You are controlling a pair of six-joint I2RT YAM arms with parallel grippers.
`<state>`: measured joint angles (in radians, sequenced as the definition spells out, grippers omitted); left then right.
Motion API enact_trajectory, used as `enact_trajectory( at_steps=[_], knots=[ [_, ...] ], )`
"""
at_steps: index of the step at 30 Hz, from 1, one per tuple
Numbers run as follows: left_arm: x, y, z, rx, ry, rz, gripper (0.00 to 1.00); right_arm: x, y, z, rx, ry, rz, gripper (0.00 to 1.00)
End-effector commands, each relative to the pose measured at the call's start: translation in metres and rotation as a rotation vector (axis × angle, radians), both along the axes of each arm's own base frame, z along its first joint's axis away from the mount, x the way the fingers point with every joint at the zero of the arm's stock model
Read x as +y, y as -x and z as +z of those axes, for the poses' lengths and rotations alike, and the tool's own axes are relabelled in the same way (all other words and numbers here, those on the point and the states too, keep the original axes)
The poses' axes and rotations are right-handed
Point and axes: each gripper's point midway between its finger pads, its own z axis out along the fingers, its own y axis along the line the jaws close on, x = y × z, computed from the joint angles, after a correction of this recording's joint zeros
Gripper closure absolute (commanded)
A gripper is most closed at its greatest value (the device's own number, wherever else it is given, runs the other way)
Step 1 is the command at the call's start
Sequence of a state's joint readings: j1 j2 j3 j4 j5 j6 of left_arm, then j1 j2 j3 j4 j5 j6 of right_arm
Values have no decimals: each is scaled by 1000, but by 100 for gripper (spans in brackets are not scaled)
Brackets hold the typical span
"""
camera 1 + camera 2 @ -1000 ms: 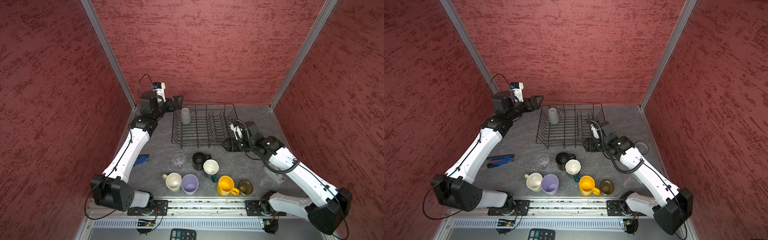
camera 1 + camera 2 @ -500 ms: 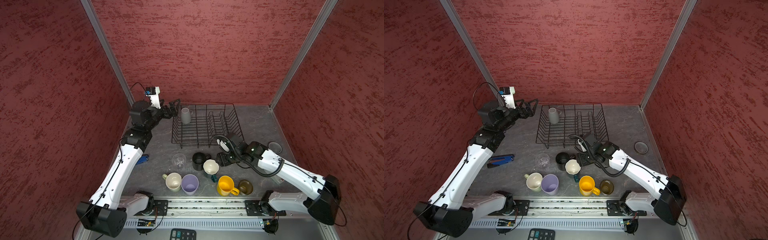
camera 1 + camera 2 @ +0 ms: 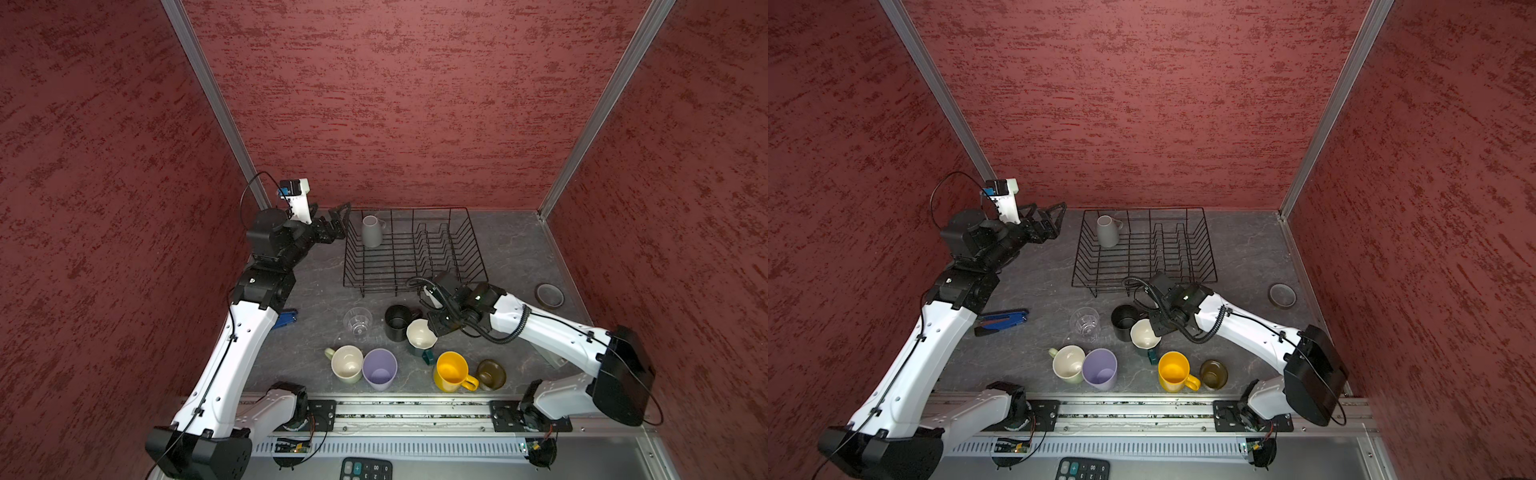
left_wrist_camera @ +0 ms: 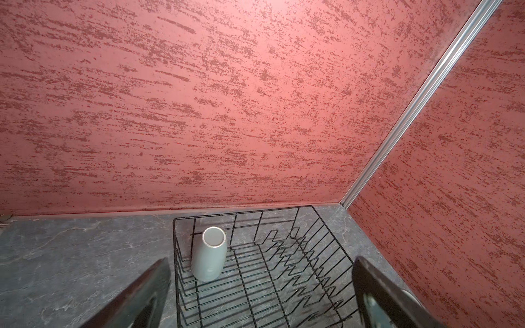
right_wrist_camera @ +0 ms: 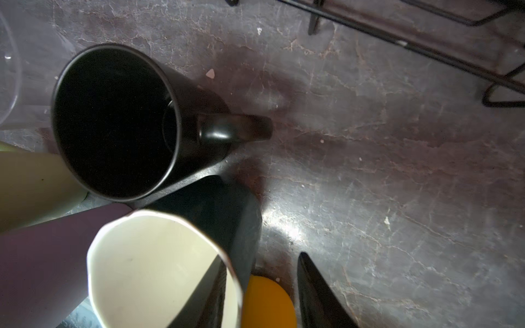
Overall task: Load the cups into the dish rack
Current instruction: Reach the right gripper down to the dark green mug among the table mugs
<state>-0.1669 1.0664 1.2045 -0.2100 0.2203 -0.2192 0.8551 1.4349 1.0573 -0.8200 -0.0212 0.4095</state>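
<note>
- Straddling the teal mug (image 3: 419,334) rim, nearside of the dish rack (image 3: 399,266), right gripper (image 3: 434,330) jaws are sitting unclenched.
- Far left, left gripper (image 3: 341,218) jaws are hanging released.
- Pickup is starting, I'd say: clench next, then lift.

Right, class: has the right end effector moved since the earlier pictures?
Yes. The right end effector left the dish rack's front corner, coming nearer, to the teal mug's rim.
</note>
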Motion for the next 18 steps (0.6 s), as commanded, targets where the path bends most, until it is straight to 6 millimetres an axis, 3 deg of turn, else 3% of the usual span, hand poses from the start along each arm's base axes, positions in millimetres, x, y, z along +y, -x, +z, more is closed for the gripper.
enact_trajectory(
  at_steps=[1, 18],
  knots=[
    [3, 9, 5, -23, 0, -2, 0, 10, -5, -4, -22, 0, 12, 61],
    [18, 8, 2, -13, 31, 28, 0, 14, -10, -21, -34, 98, 57, 85]
  ],
)
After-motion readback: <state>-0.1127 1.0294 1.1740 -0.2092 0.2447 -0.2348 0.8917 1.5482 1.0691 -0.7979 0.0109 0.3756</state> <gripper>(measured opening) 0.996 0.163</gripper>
